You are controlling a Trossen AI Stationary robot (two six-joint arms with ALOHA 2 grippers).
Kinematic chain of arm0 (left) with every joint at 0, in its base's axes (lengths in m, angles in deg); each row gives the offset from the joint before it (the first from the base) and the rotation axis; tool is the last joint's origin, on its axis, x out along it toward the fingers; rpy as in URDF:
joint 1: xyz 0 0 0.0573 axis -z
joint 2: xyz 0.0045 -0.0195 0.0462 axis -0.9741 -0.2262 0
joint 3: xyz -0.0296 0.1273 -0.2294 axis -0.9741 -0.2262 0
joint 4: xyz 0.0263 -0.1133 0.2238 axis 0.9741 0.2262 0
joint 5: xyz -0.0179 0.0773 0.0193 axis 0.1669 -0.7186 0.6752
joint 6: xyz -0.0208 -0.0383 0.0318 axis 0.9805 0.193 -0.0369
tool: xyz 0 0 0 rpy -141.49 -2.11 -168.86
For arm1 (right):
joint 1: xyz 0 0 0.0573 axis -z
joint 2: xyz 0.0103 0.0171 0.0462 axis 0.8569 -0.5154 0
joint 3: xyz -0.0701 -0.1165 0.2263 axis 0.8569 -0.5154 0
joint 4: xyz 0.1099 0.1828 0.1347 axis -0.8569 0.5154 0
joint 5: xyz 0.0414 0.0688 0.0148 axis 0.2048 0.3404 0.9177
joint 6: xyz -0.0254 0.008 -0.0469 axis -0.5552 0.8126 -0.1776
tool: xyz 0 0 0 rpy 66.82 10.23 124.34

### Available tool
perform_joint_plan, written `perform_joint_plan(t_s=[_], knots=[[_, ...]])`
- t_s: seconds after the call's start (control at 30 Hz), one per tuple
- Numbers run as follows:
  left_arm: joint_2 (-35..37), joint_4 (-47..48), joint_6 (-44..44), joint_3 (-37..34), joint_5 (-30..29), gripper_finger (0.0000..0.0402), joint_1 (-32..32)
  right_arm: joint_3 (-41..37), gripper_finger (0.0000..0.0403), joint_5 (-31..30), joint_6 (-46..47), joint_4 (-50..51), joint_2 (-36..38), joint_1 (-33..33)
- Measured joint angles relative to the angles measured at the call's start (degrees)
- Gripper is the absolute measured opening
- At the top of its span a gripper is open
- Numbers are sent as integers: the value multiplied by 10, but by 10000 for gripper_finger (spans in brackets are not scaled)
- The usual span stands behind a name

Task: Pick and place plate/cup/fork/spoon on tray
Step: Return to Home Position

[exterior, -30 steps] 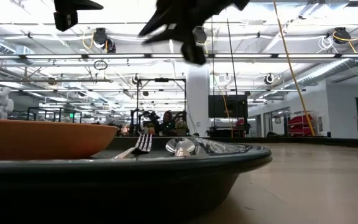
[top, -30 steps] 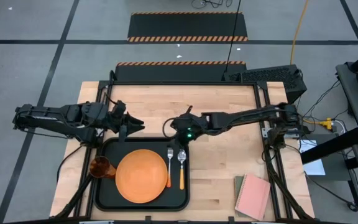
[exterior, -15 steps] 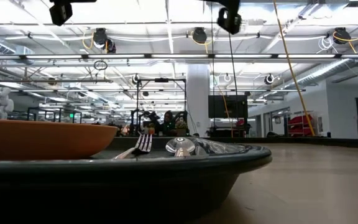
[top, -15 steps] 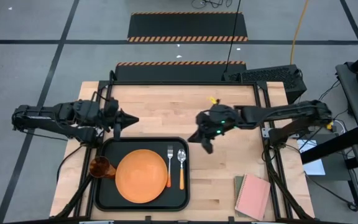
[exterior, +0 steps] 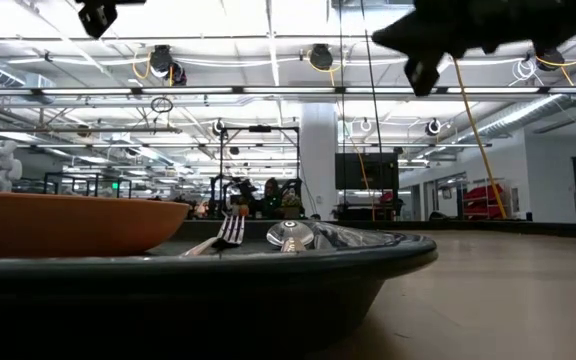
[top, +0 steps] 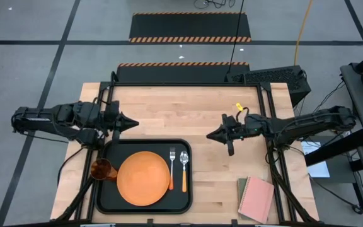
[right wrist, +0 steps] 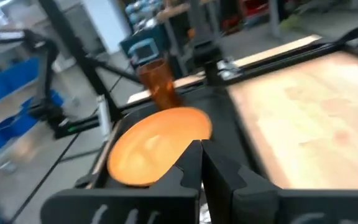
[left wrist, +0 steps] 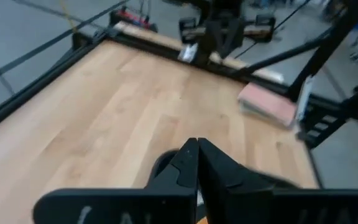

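Observation:
The black tray (top: pixel 106 202) lies at the table's near left. On it rest the orange plate (top: pixel 144 178), the amber cup (top: pixel 103 169) upright at the plate's left, and the fork (top: pixel 172 169) and spoon (top: pixel 184 169) side by side at its right, metal ends toward the far edge. My left gripper (top: pixel 134 122) is shut and empty above the tray's far left corner. My right gripper (top: pixel 210 135) is also shut and empty, off the tray's far right corner over bare wood. In the right wrist view the plate (right wrist: pixel 157 146) and cup (right wrist: pixel 160 84) lie beyond the shut fingers.
A pink notebook (top: pixel 257 198) lies on a green one at the table's near right corner. Bare wood spreads across the far half of the table and to the right of the tray. A black box (top: pixel 273 79) sits behind the far right corner.
My right gripper has drawn away from the tray's far edge toward the table's right edge, staying well above the table. My left gripper has shut and pulled back a little toward the left edge. The tableware on the tray has kept still.

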Motion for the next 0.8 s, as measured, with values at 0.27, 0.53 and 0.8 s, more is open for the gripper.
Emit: perform_joint_plan(t_s=[0.27, 0.53, 0.8], knots=[[35, 67, -41, 0, -7, 2, -1, -83, 0, -42, -34, -48, 25, 0], [88, 140, -74, 0, -21, 1, -1, -113, 0, -68, -127, -66, 29, 0], [128, 152, -112, -40, -22, 1, -1, -140, 0, -105, -138, -131, 29, 0]])
